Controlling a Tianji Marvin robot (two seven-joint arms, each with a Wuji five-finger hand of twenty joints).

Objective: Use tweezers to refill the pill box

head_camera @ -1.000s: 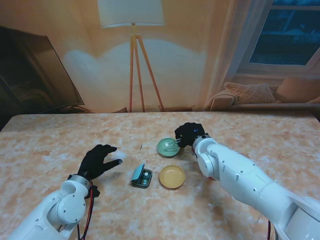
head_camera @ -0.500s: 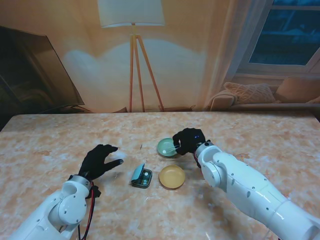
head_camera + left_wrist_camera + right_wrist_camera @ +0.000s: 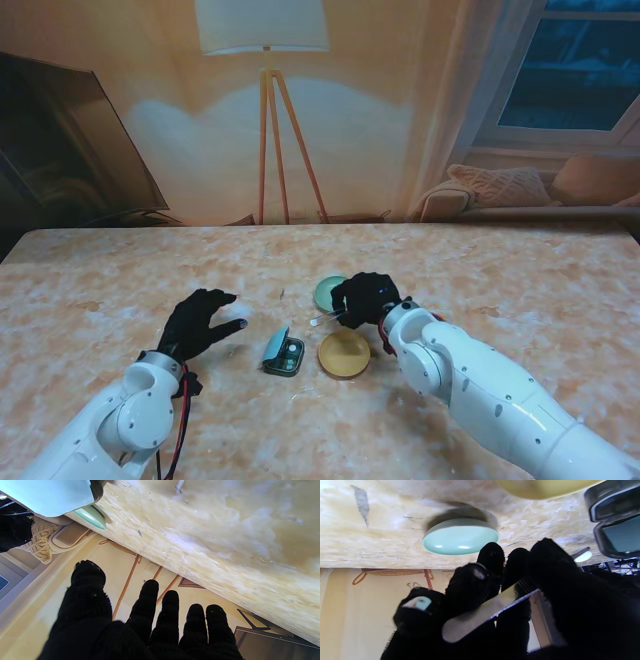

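Between green dish (image 3: 328, 291) and yellow dish (image 3: 344, 354), right hand (image 3: 362, 300) grips tweezers (image 3: 327, 318); left hand (image 3: 198, 322) splayed.

Mint-green dish (image 3: 328, 291), mustard-yellow dish (image 3: 344, 354) — teal-lidded pill box (image 3: 283, 354) on beige marbled table (image 3: 120, 270).

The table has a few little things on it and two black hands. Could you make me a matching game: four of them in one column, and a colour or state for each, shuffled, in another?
Column one:
1. pill box
2. dish nearer to me
3. right hand
4. left hand

Column two:
A. yellow
B. holds nothing, fingers apart
C. lid open
D. closed on tweezers

Pairs: 1-C, 2-A, 3-D, 4-B
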